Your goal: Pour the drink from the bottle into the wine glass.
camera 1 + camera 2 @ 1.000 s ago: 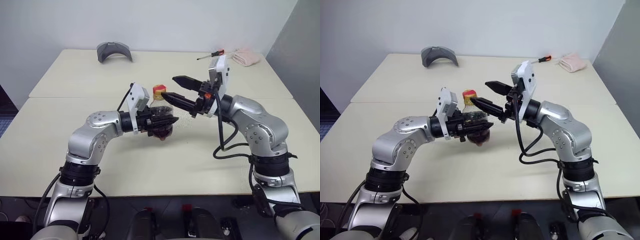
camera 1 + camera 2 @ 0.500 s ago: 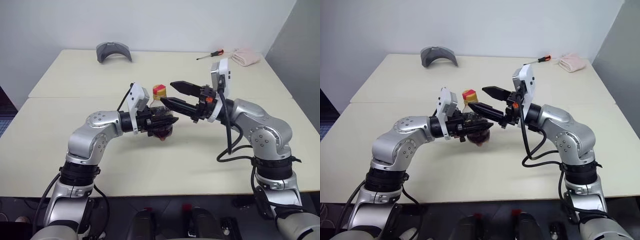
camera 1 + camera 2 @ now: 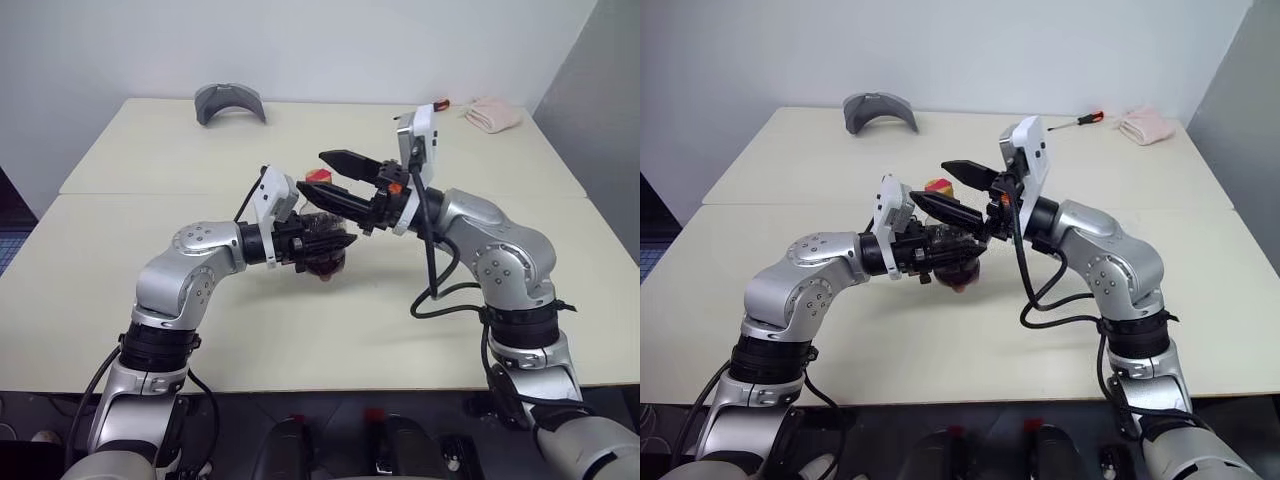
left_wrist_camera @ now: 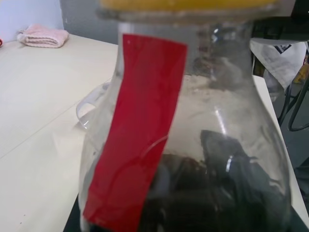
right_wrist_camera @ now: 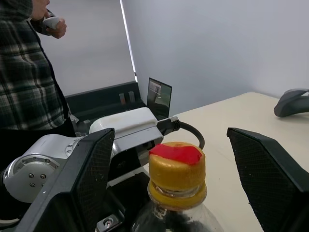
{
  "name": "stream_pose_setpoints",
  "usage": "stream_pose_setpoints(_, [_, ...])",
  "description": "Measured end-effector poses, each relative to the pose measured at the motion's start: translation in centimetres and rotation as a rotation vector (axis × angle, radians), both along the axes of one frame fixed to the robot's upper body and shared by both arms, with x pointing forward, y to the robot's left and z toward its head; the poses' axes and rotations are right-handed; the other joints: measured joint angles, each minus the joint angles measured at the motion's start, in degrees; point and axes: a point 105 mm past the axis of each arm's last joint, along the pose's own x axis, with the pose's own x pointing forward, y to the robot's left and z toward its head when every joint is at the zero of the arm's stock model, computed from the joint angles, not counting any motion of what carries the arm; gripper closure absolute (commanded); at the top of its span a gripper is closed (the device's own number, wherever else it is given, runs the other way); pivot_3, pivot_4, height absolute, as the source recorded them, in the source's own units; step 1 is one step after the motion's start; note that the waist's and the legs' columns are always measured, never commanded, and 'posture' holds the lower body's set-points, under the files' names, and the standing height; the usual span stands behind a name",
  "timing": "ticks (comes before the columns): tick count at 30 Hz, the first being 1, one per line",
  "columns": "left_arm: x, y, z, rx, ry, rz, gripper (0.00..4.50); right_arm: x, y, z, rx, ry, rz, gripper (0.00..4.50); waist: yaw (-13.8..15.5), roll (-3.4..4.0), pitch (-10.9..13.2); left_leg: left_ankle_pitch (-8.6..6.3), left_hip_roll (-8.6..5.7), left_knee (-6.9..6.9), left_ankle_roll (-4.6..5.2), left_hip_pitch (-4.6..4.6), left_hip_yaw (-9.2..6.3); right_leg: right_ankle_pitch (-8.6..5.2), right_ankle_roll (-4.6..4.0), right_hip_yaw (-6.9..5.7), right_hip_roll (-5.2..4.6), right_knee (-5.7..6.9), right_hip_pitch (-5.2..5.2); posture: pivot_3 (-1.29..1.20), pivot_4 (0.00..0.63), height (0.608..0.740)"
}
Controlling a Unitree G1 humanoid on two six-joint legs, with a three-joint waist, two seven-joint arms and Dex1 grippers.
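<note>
Table [image 3: 130,285], cream, two slabs butted together, spanning the frame: carries no glass in the head views; a curved clear rim low at the left of the left wrist view, behind the bottle, may be the wine glass [image 4: 89,108], though that cannot be confirmed. Left gripper [image 3: 335,243], centre of frame: pinching the bottle [image 3: 320,240] round its belly, holding it upright above the tabletop. Right gripper [image 3: 335,180], just right of centre: fingers spread wide, one on each side of the yellow cap [image 5: 176,169], not touching it. Step in hand, as judged: uncapping. To do it well, centre the spread fingers on the cap at its own height, close squarely on its ridged side, then twist while the left grip stays firm, so the bottle neither spins nor tips. Bottle: clear plastic, red label strip [image 4: 135,130] down the neck, sealed. Drink [image 4: 212,193]: dark brown, filling only the lower body.
</note>
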Motion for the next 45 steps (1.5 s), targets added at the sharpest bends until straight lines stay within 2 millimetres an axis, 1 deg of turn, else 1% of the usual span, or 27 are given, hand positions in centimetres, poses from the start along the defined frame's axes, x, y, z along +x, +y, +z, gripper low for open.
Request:
stream_pose_setpoints(8, [0.0, 0.0, 0.0, 0.000, 0.000, 0.000, 2.65, 0.7, -0.1, -0.4, -0.014, -0.009, -0.026, 0.52, 0.0, 0.00, 0.0, 0.00, 0.00, 0.00, -0.01, 0.00, 0.00, 0.00, 0.00, 0.00, 0.00, 0.00, 0.00, 0.00, 0.150, 0.740])
stream_pose_setpoints(11, [0.0, 0.0, 0.0, 0.000, 0.000, 0.000, 2.65, 1.1, -0.2, -0.6, -0.023, -0.009, -0.046, 0.52, 0.0, 0.00, 0.0, 0.00, -0.01, 0.00, 0.00, 0.00, 0.01, 0.00, 0.00, 0.01, -0.01, 0.00, 0.00, 0.00, 0.150, 0.740])
stream_pose_setpoints(18, [0.0, 0.0, 0.0, 0.000, 0.000, 0.000, 2.65, 1.3, -0.9, -0.6, -0.046, -0.020, -0.064, 0.52, 0.0, 0.00, 0.0, 0.00, -0.01, 0.00, 0.00, 0.00, 0.00, 0.00, 0.00, 0.01, -0.01, 0.00, 0.00, 0.00, 0.150, 0.740])
stream_pose_setpoints(30, [0.0, 0.0, 0.1, 0.000, -0.002, -0.002, 2.65, 0.8, -2.2, -0.7, -0.040, 0.016, -0.060, 0.52, 0.0, 0.00, 0.0, 0.00, 0.00, 0.00, 0.01, 0.00, 0.00, 0.00, 0.00, 0.00, 0.00, 0.00, 0.00, 0.00, 0.150, 0.740])
stream_pose_setpoints(38, [-0.1, -0.1, 0.1, 0.001, -0.003, -0.016, 2.65, -0.6, -1.6, -0.4, -0.027, 0.034, 0.012, 0.52, 0.0, 0.00, 0.0, -0.01, 0.00, 0.00, 0.01, 0.00, 0.00, 0.00, 0.00, 0.00, 0.00, 0.00, 0.00, 0.00, 0.150, 0.740])
stream_pose_setpoints(45, [-0.2, -0.1, 0.1, 0.001, -0.003, -0.019, 2.65, -0.4, -0.9, -0.2, -0.002, 0.042, 0.015, 0.52, 0.0, 0.00, 0.0, -0.01, -0.01, 0.00, 0.01, 0.00, 0.00, 0.00, 0.00, 0.00, 0.00, 0.00, 0.00, 0.00, 0.150, 0.740])
